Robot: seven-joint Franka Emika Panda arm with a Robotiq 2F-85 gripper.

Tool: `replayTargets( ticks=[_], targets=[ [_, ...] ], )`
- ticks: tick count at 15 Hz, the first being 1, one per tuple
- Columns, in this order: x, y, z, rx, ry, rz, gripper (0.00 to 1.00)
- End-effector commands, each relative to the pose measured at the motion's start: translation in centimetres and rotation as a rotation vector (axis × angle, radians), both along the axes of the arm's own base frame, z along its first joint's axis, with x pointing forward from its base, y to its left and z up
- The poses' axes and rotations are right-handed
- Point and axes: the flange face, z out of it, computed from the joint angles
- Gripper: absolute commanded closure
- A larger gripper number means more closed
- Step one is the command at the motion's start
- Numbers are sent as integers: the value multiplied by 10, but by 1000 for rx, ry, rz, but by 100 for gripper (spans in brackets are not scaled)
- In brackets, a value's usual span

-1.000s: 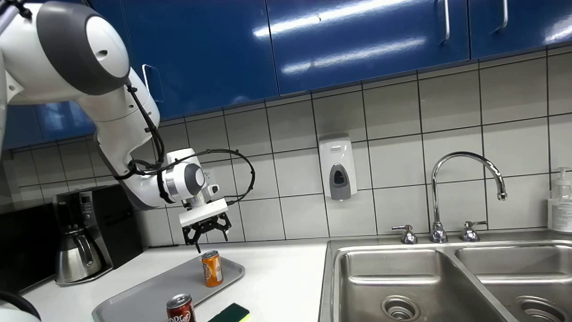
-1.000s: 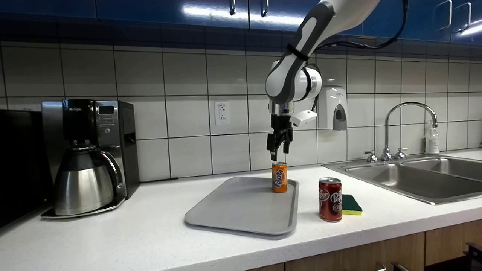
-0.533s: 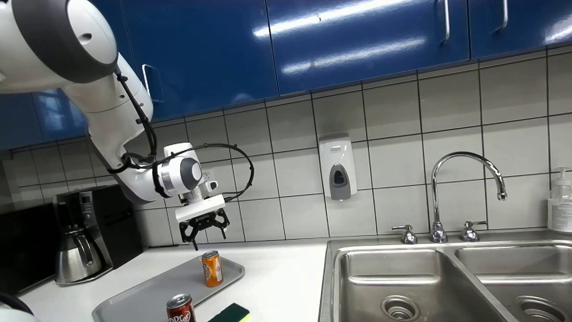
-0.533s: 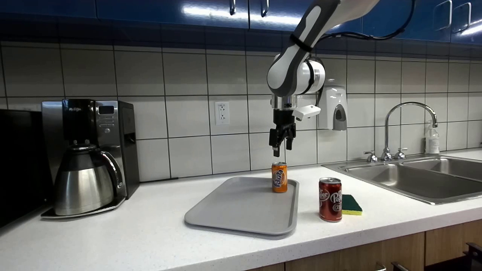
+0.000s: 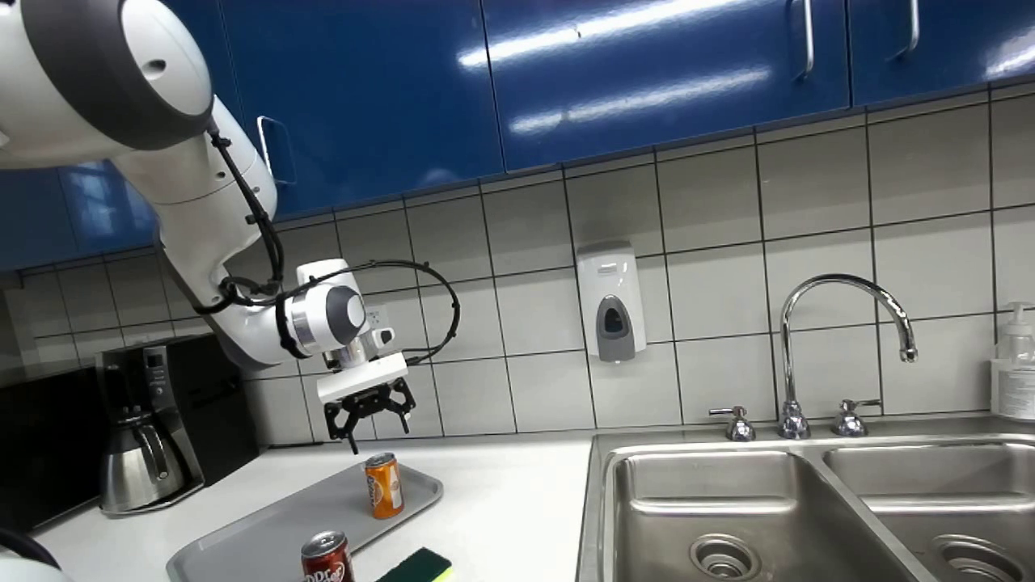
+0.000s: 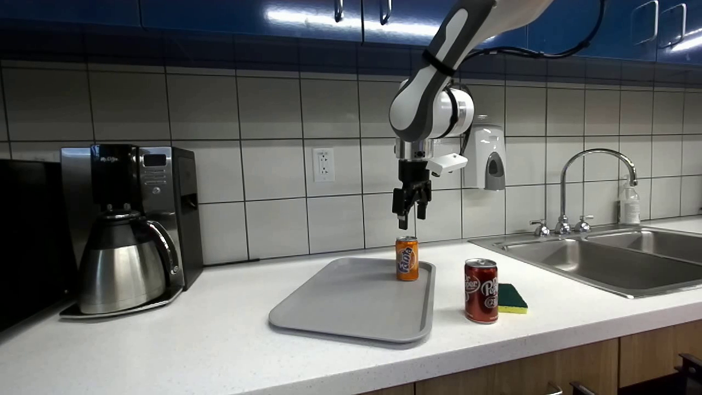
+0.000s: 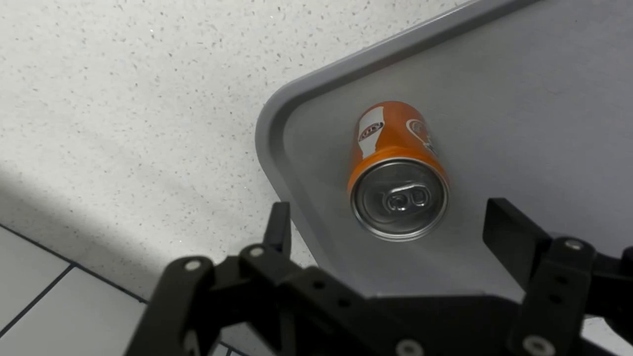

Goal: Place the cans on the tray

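Pointing downward, the gripper is hovering over the orange can!
Fingers are standing wide apart; that can's sitting on the tray, the red can on the counter alongside.

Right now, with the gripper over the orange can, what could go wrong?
Lowering the open gripper could topple the orange can below it on the tray. Grasping the dark red can might shove the sponge beside it. That can stands off the tray; carried low, it might catch the edge.
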Motion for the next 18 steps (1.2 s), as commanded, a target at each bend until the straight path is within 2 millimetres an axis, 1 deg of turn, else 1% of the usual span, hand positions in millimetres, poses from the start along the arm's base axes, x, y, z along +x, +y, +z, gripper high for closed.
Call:
replayTargets(
  ticks=[1, 11, 18],
  targets=[
    [-1, -2, 5, -7, -8, 6, 0],
    [-12, 12, 22, -19, -49, 29, 0],
    [-28, 20, 24, -29, -55, -17, 0]
  ],
)
